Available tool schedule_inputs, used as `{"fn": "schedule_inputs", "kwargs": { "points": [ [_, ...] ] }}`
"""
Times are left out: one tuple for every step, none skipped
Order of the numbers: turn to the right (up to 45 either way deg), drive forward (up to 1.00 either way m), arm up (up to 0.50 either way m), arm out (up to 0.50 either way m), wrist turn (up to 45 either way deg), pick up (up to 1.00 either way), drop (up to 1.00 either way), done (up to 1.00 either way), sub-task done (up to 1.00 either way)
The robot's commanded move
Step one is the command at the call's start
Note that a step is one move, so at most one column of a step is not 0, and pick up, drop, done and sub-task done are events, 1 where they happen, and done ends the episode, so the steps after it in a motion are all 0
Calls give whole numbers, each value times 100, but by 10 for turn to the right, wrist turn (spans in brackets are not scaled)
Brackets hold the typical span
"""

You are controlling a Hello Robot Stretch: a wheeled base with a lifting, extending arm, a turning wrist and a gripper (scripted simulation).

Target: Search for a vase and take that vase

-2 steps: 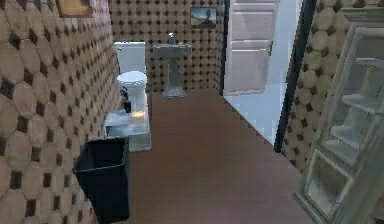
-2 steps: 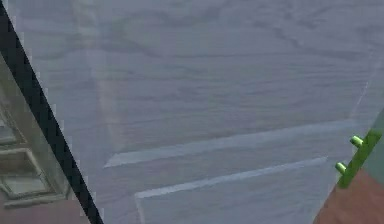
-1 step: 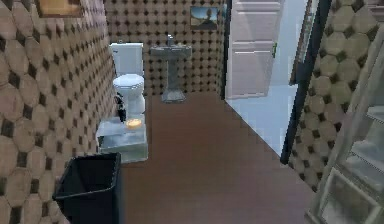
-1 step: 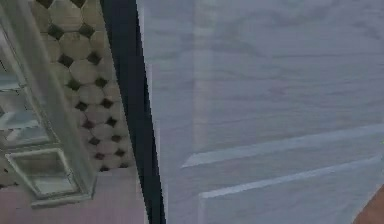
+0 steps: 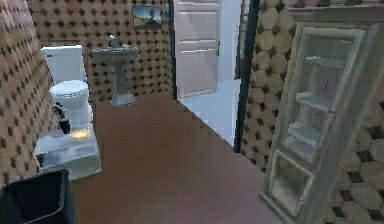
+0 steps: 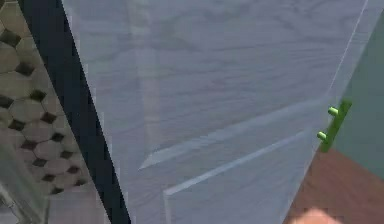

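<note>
Tiled bathroom (image 5: 80, 20) with toilet (image 5: 68, 92), pedestal sink (image 5: 116, 55), white shelf unit (image 5: 320, 101), pale door (image 6: 230, 90) alongside; fingers' state unclear.

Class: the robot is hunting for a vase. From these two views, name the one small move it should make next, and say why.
Probably turn a little toward the forward view's right, to face the white shelf unit. It stands near, and what its shelves hold is too small to tell; a pale door blocks the arm side.
</note>
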Motion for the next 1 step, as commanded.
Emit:
{"fn": "schedule_inputs", "kwargs": {
  "points": [
    [0,100,0,0,0,0,0,0,0]
  ]
}}
